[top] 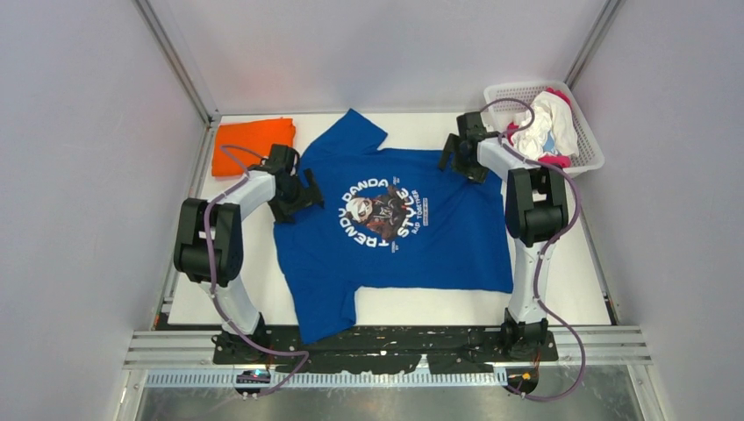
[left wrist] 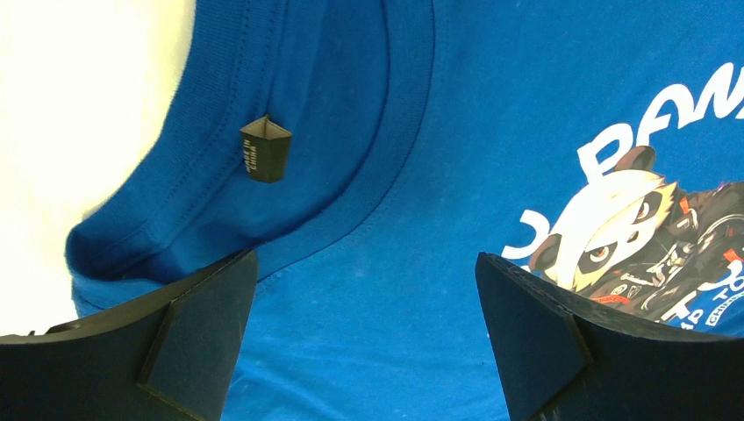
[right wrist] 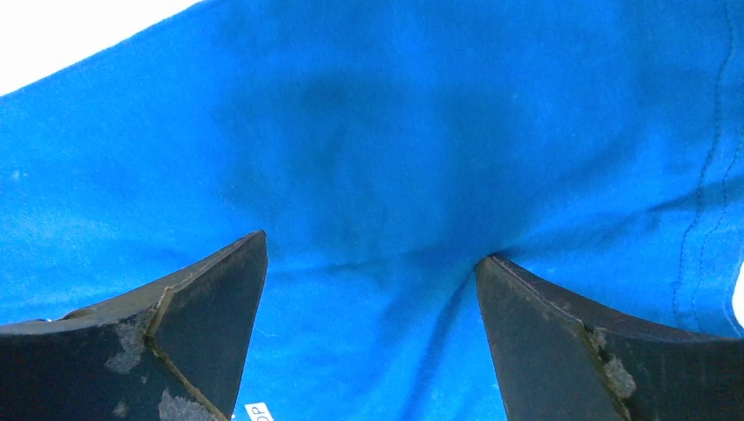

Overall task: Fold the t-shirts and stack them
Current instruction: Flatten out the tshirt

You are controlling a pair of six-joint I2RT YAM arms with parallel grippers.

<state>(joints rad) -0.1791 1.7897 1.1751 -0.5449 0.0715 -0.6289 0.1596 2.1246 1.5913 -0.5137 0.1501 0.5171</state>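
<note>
The royal blue t-shirt (top: 412,254) with a round panda print lies spread flat on the white table, collar to the left. My left gripper (top: 298,189) is open, low over the collar; the left wrist view shows the collar, its black tag (left wrist: 266,147) and the shirt (left wrist: 368,289) between its fingers. My right gripper (top: 458,158) is open over the shirt's far right edge; blue cloth (right wrist: 368,175) lies creased between its fingers. A folded orange t-shirt (top: 254,145) lies at the far left. Magenta and white shirts (top: 544,127) are piled in the basket.
A white lattice basket (top: 590,158) stands at the far right corner. Bare white table (top: 575,254) shows right of the shirt and along the front. Grey walls close in on three sides. A black rail runs along the near edge.
</note>
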